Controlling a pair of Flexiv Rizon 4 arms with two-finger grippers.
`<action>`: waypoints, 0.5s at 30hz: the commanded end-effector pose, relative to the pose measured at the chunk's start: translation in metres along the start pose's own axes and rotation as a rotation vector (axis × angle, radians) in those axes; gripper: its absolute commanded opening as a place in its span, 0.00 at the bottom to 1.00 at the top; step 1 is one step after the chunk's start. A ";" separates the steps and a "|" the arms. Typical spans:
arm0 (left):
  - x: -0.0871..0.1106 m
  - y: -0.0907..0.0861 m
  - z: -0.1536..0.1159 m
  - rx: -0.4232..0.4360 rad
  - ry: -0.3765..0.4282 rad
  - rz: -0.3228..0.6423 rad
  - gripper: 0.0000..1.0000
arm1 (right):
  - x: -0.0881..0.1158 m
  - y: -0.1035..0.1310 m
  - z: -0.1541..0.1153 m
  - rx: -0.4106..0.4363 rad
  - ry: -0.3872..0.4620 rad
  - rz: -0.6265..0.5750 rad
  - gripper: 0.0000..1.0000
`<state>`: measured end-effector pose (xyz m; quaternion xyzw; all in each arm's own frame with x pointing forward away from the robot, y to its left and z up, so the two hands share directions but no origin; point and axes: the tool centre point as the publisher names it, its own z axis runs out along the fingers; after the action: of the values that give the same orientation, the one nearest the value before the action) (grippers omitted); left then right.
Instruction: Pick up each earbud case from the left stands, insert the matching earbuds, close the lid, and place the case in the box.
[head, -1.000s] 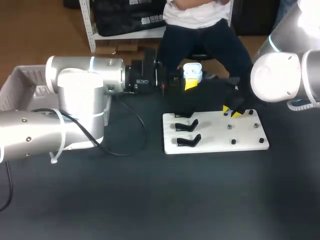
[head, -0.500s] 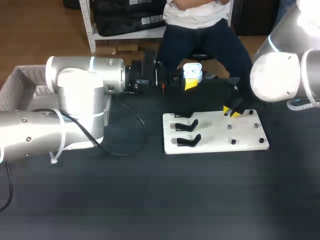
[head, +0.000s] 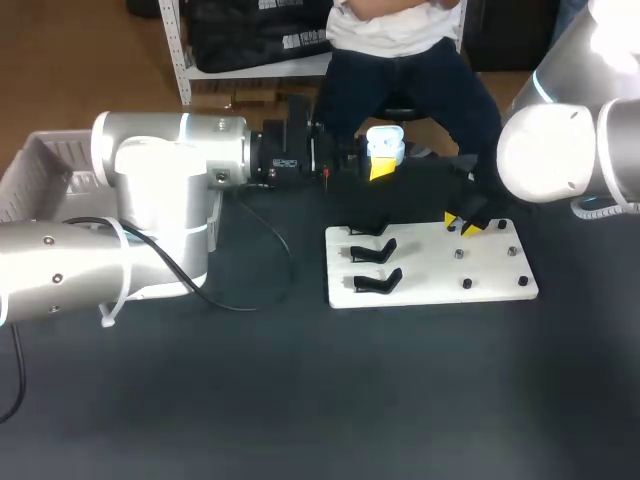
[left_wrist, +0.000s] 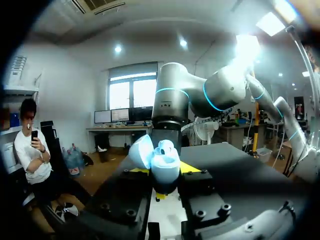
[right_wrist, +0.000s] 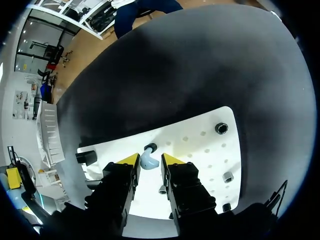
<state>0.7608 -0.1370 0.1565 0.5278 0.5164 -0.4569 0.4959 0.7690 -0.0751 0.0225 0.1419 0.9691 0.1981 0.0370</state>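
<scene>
The earbud (right_wrist: 148, 160) sits on its peg (right_wrist: 150, 148) between the right claw's (right_wrist: 149, 159) fingers. They are spread, with a slim gap on each side. The left claw (left_wrist: 165, 181) pinches the case (left_wrist: 165, 164), lid open, well apart from the right claw. Closing off-centre could knock the earbud off the peg or twist it in the pads, so it would seat badly in the case. The board's (right_wrist: 200, 145) edge lies just ahead of the right fingers, with bare table beyond. Another peg stands close behind, between the fingers, and most others stand to one side, leaving room to lift.
</scene>
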 end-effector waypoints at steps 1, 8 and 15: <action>0.002 -0.002 0.000 -0.006 -0.007 0.006 0.00 | -0.002 0.003 0.002 0.009 0.002 -0.007 0.12; 0.002 -0.002 0.000 -0.006 -0.007 0.006 0.00 | -0.001 0.004 0.001 0.014 -0.002 -0.013 0.00; 0.002 -0.002 0.000 -0.006 -0.007 0.006 0.00 | 0.001 0.004 -0.013 0.010 -0.017 -0.013 0.00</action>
<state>0.7608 -0.1370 0.1565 0.5278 0.5164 -0.4569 0.4959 0.7731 -0.0737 0.0289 0.1365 0.9707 0.1929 0.0429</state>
